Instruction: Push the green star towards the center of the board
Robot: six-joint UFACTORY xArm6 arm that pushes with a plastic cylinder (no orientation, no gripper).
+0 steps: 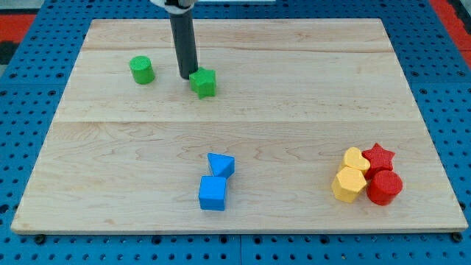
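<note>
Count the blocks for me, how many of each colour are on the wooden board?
Green: 2, the green cylinder and the green star, with my tip right beside the star on its left.
Blue: 2, the blue cube and the blue triangular block.
Yellow: 2, the upper yellow block and the lower yellow block.
Red: 2, the red star and the red cylinder.
Total: 8

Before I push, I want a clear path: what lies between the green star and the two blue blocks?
Nothing: the camera view shows only bare board between the green star and the blue blocks. My tip sits at the star's left.
</note>
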